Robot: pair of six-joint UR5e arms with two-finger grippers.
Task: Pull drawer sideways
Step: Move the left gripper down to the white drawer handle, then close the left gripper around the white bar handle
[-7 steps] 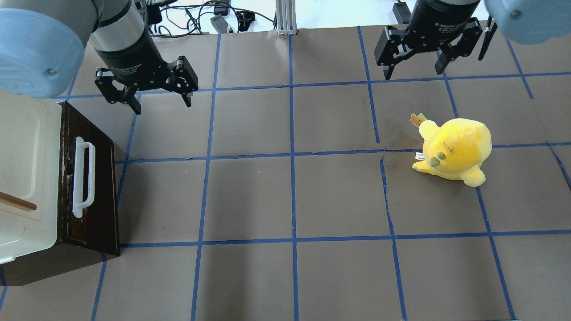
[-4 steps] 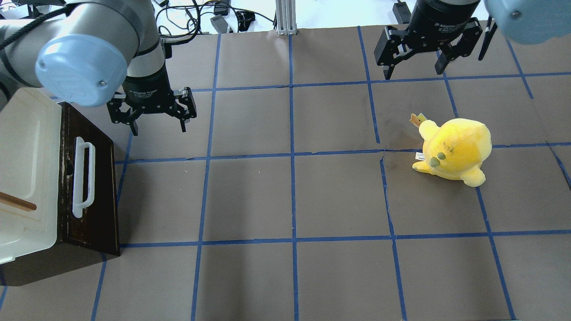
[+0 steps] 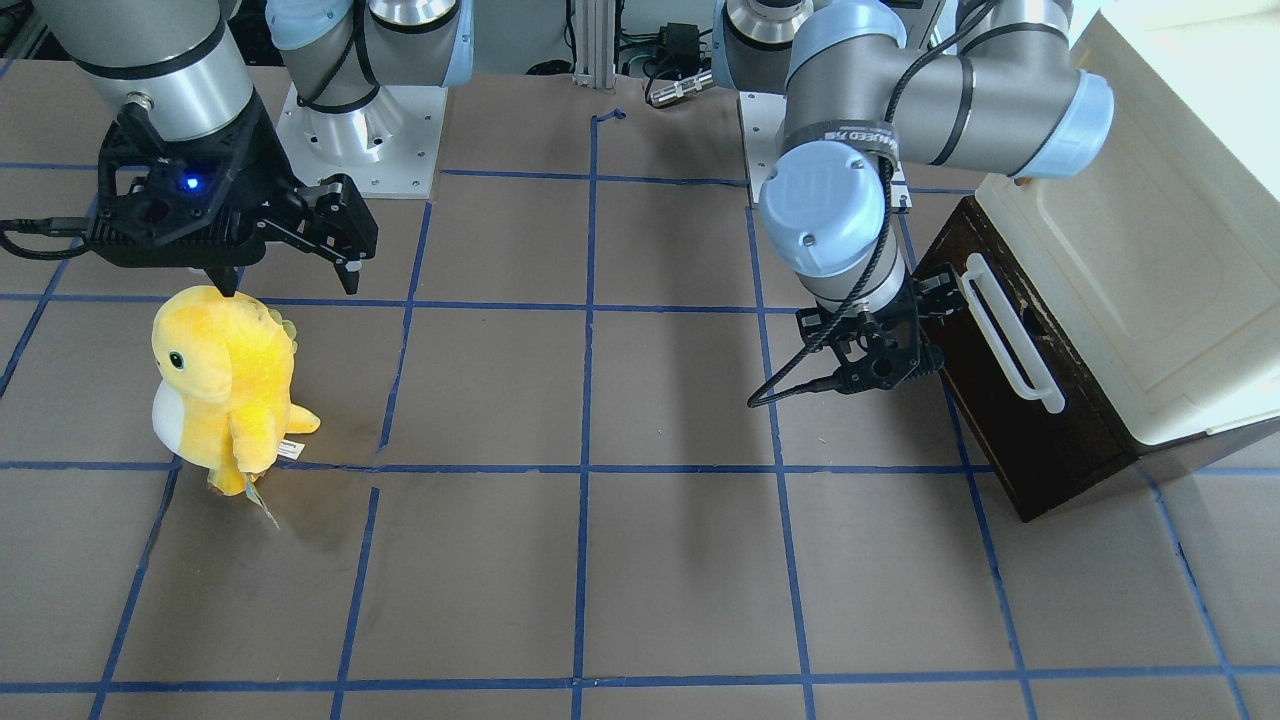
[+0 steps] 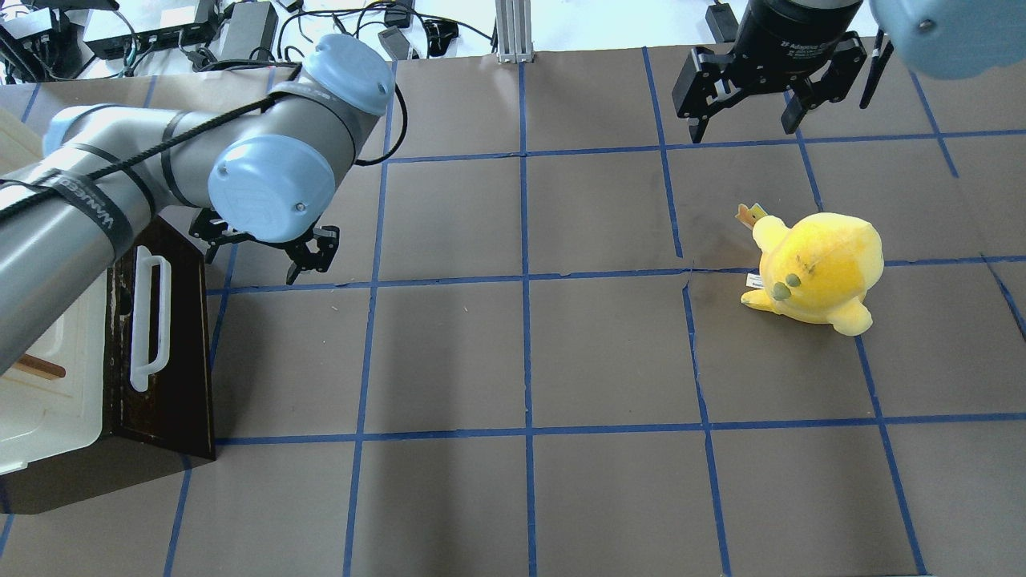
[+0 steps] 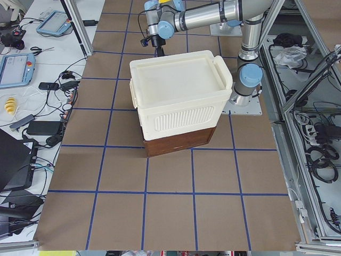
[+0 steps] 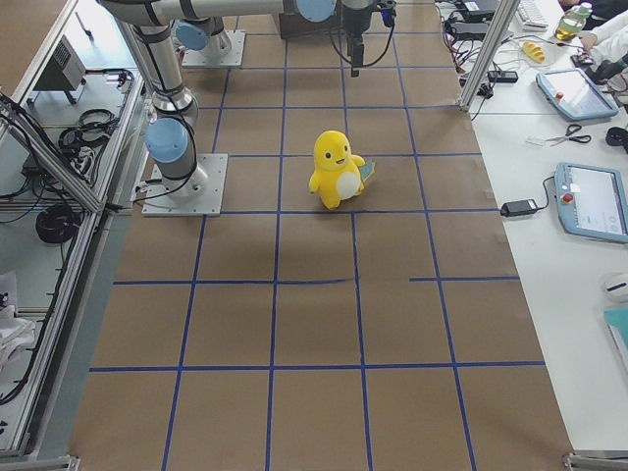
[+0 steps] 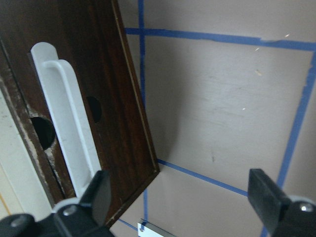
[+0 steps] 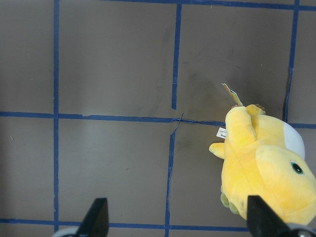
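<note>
Though the worktop (image 4: 609,361) carries things toward both ends, only the robot's left end matters to this task.

- Cream-white cabinet (image 5: 181,101): sits at that left end, on top of the dark brown unit.
- Left arm (image 4: 160,176): reaches out over the cabinet, wrist bent downward. Judged reason: to bring its tool level with the brown front rather than above it.
- Drawer (image 4: 180,353): under the cabinet, front facing the middle of the worktop. It looks fully in, so the pull is not yet begun. Any pull must run sideways, toward the robot's right.
- Plush toy (image 4: 817,272): yellow, upright, on the robot's right, well apart from the drawer. No part in the task.
- Left tool (image 4: 252,263): jaws spread wide, nothing between them. It hangs just beside the far end of the drawer front. In the wrist view one finger lies by the drawer front and the other out over bare worktop, so the tool is offset from the bar, not around it. Contact: none seen.
- Right tool (image 4: 742,120): also wide open and empty, hovering beyond the plush toy. Judged parked, out of the left arm's way.
- Bar handle (image 4: 148,320): long, white, standing proud of the front, with a gap behind for a finger.

Next move likely needs a shift along the front so the jaws straddle the bar.
</note>
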